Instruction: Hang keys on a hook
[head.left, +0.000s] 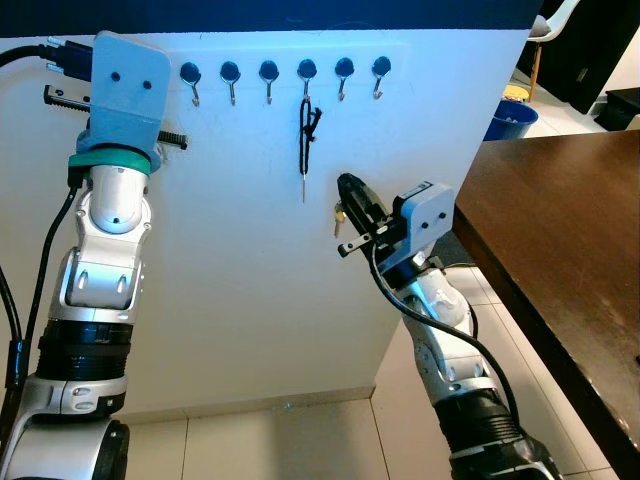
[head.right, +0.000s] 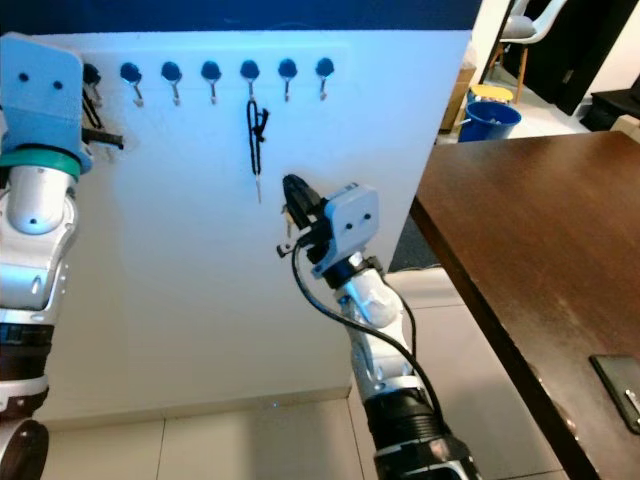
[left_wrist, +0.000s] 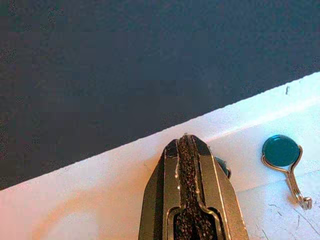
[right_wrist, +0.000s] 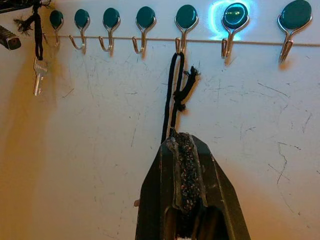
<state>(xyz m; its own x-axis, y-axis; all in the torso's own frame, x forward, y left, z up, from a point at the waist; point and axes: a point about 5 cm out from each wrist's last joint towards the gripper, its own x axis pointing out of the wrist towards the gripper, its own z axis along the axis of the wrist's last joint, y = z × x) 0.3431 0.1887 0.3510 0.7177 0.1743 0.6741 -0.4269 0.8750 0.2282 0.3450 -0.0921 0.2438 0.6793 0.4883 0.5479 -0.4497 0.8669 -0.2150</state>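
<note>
Right hand (head.left: 345, 190) pressed together, holding brass-coloured key, just below black-corded silver key (head.left: 306, 135) dangling from teal-capped metal hook (head.left: 307, 70).

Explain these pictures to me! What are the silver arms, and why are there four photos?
They belong to a walking robot. Two pictures come from cameras in its head, two from cameras on its wrists, looking along the black fingers. It faces a white wall with a row of blue-topped hooks. A black cord hangs from one hook. The right gripper, fingers shut, is just below that cord. The left gripper, also shut, is raised by the row's left end, where a key dangles.
</note>
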